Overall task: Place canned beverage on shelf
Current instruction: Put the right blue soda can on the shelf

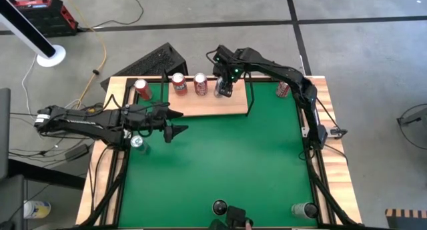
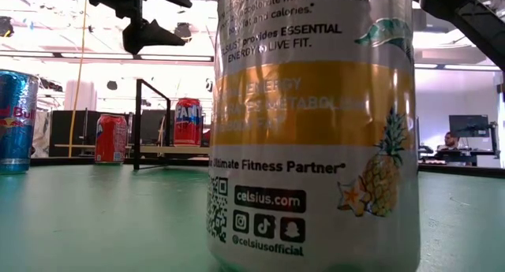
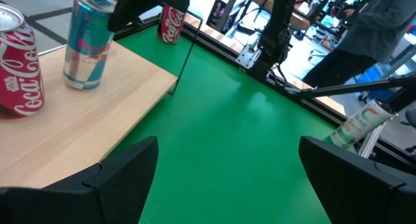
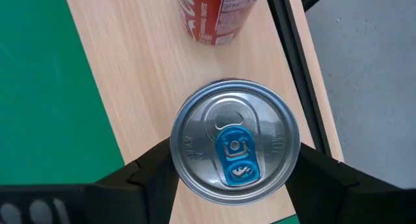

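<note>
Nearest the lens, a Celsius can (image 2: pixel 312 130) reads "celsius.com" and "Ultimate Fitness Partner". Right gripper (image 4: pixel 234 162) brackets the blue-tabbed can (image 4: pixel 234 141), upright on the shelf (image 1: pixel 200 105), seemingly for placement; whether it presses I cannot tell. Beside it stand a Coca-Cola can and a Fanta can. Left gripper (image 3: pixel 224 169) waits, splayed over the green table (image 1: pixel 227 163).

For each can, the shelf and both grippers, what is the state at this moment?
right gripper: fingers around the silver-topped can, over the shelf.
silver-topped can: upright on the shelf, unopened.
shelf: carries three upright cans.
two red cans: upright on the shelf.
left gripper: open, holding nothing.
red can: upright, off the shelf.
Celsius can: upright on the green table.
</note>
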Action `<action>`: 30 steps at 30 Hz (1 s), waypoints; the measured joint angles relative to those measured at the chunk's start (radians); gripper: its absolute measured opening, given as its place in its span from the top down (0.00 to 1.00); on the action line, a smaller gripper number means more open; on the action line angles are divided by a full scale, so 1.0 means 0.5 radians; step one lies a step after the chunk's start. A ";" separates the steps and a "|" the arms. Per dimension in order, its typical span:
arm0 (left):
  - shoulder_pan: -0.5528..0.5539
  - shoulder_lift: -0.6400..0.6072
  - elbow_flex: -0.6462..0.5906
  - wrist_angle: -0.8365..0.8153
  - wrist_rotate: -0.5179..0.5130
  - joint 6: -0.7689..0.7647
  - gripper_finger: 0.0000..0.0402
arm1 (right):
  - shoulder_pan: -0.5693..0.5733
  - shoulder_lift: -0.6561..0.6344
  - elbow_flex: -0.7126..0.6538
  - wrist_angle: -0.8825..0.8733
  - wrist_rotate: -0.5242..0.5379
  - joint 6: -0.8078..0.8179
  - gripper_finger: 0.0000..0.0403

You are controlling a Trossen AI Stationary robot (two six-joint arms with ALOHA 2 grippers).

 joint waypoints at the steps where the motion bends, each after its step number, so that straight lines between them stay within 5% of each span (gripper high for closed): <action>1: 0.000 0.000 0.000 -0.001 0.000 0.009 0.11 | 0.000 0.000 0.000 -0.004 0.001 0.000 0.34; 21: 0.000 0.000 0.000 -0.006 0.105 0.168 0.11 | 0.002 0.000 0.000 -0.009 -0.026 0.021 0.28; 30: 0.000 0.000 0.000 -0.006 0.105 0.244 0.11 | 0.001 -0.001 0.000 0.018 -0.066 0.031 0.17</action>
